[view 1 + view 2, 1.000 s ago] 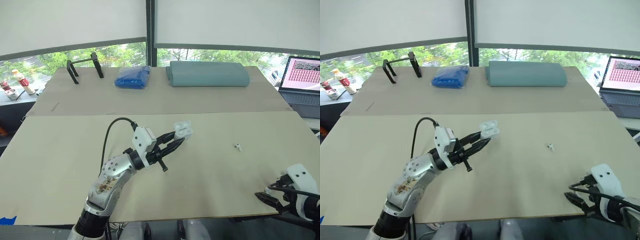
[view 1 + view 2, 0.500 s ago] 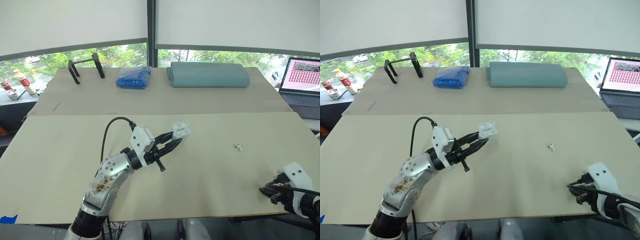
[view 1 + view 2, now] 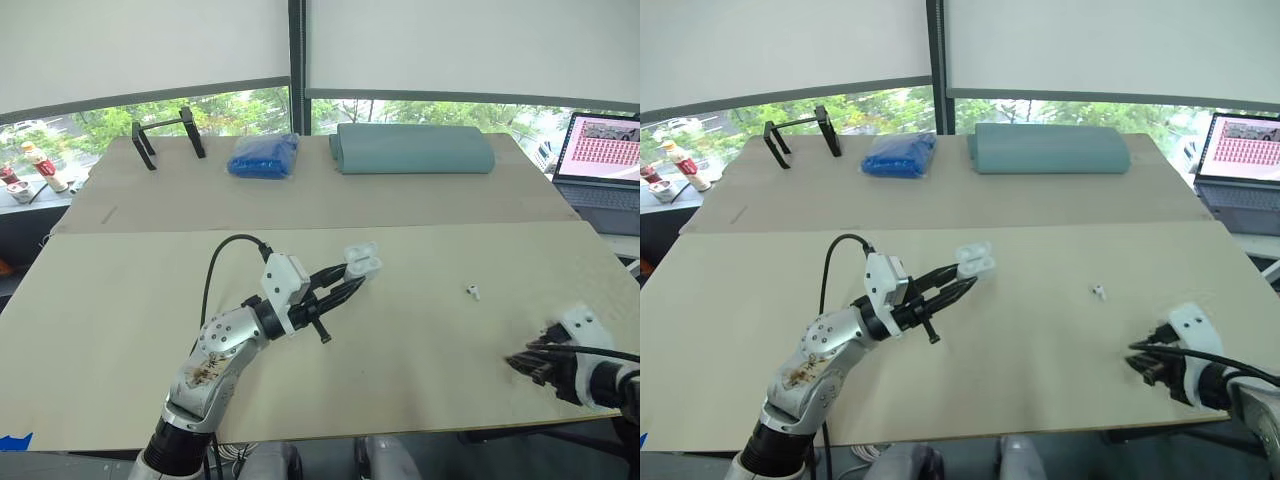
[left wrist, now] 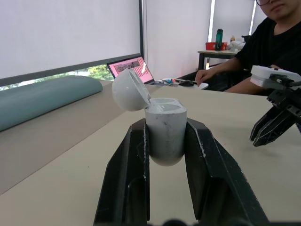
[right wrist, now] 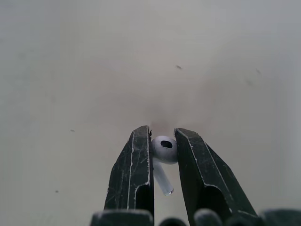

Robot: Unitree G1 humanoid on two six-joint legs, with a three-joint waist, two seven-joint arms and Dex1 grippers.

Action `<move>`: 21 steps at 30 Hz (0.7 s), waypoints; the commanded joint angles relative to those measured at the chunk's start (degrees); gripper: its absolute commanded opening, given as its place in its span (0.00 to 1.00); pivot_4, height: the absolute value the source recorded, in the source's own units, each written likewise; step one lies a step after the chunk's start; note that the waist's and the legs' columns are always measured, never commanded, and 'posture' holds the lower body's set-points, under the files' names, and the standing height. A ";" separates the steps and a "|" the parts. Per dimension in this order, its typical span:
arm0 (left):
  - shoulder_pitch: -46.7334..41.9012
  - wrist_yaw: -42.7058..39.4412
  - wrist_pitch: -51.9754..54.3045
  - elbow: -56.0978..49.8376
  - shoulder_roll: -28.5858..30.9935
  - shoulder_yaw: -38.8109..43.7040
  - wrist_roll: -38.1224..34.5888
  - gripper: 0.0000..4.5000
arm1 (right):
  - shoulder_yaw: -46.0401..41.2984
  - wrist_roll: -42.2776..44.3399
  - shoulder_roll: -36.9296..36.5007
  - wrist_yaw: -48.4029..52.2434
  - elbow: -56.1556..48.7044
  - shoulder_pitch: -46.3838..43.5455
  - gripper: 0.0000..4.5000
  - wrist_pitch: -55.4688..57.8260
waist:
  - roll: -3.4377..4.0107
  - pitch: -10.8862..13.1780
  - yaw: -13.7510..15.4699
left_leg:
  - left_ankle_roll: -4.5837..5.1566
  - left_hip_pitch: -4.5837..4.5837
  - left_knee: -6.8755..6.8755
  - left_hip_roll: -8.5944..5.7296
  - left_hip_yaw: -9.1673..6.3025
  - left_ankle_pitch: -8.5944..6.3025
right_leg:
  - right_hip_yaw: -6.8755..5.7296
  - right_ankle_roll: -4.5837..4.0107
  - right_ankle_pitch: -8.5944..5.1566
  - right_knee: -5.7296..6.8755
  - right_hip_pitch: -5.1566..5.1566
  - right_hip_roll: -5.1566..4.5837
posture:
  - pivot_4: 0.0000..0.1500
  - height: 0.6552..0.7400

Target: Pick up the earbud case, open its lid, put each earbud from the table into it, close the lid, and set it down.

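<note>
My left gripper [image 3: 352, 280] is shut on the white earbud case [image 4: 164, 129], holding it above the middle of the table with its lid [image 4: 130, 90] swung open. Near the table's front right edge my right gripper [image 3: 518, 364] is shut on a white earbud [image 5: 163, 151], pinched between the two black fingers [image 5: 134, 165] just above the table. A second white earbud [image 3: 473, 292] lies on the table, farther back from the right gripper and to the right of the case.
At the back stand a black metal stand [image 3: 165, 135], a blue bag [image 3: 265, 155] and a teal cushion [image 3: 412, 148]. A laptop [image 3: 600, 160] sits at the far right. A person [image 4: 263, 42] in black sits beyond the table.
My right gripper has shut on an earbud at the front right and lifted slightly toward the table's middle. The left arm holds the open case almost still.
</note>
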 commanded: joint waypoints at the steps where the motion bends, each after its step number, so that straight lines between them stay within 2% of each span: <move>1: -0.41 0.03 -1.36 -1.64 -0.32 -0.03 -0.12 0.12 | 9.40 -5.79 -5.17 4.44 2.38 -2.98 0.08 -8.32 | 0.00 0.00 0.04 | 0.00 0.01 0.01 0.00 0.00 0.00 | 0.00 0.00 0.00 0.01 0.00 0.02 | 1.00 1.00; 6: 0.18 0.64 -1.12 -2.51 0.40 0.85 0.10 0.12 | 15.98 -10.38 -9.63 9.20 7.95 -6.80 0.08 -15.42 | -0.03 0.02 0.16 | 0.01 -0.02 0.03 -0.01 0.03 -0.01 | -0.01 0.02 -0.02 -0.01 0.01 0.01 | 1.00 1.00; 8: 0.78 0.85 -1.24 -2.79 0.64 0.81 0.26 0.12 | 16.82 -10.48 -10.64 10.98 9.15 -7.38 0.31 -15.66 | -0.03 0.01 0.24 | 0.04 -0.02 0.05 -0.02 0.04 -0.02 | 0.00 0.02 -0.02 -0.01 0.01 -0.02 | 1.00 1.00; 12: 0.97 1.98 -1.32 -3.03 0.35 0.64 0.59 0.12 | 18.15 -11.55 -11.59 13.14 10.81 -8.33 0.61 -16.38 | -0.03 0.01 0.66 | 0.04 -0.02 0.06 -0.01 0.04 -0.02 | -0.02 0.02 -0.02 -0.01 0.02 -0.03 | 1.00 1.00; 21: 1.92 3.01 -1.68 -3.44 -0.20 -0.03 1.18 0.12 | 19.74 -11.78 -14.53 17.24 11.71 -9.49 0.61 -14.31 | -0.03 0.01 1.14 | 0.09 -0.06 0.06 0.00 0.03 -0.05 | -0.06 0.02 -0.03 -0.06 0.02 -0.06 | 1.00 1.00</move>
